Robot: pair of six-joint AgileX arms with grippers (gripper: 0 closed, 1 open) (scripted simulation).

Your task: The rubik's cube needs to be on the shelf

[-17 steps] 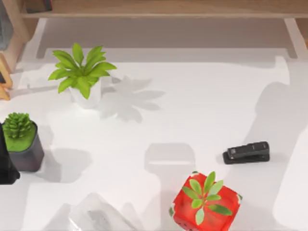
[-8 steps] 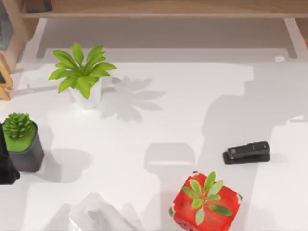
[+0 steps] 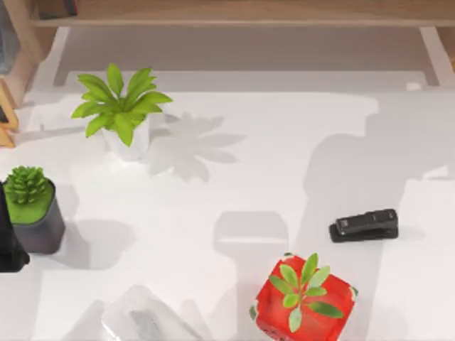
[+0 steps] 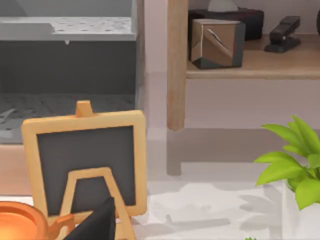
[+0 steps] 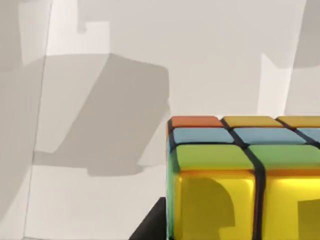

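The rubik's cube [image 5: 240,180] sits very close in the right wrist view, showing yellow, green, blue and orange tiles with dark gaps. My right gripper [image 5: 150,227] shows as a dark part hard against the cube's side and holds it above the white table [image 5: 100,75]. The shelf [image 3: 234,13] is a long light-brown board along the far edge of the top view. Its wooden upright [image 4: 177,65] and board [image 4: 260,67] also appear in the left wrist view. My left gripper [image 4: 97,225] is parked near a small chalkboard easel [image 4: 85,160] at the table's left.
On the table stand a leafy plant in a white pot [image 3: 122,114], a succulent in a dark pot [image 3: 32,209], a red cube planter [image 3: 304,298], a black stapler [image 3: 364,224] and a clear wrapped object [image 3: 142,320]. The shelf holds a brown box [image 4: 216,42] and another stapler [image 4: 282,34].
The large shadow on the table's right side has slid left and changed shape. Nothing on the table has moved.
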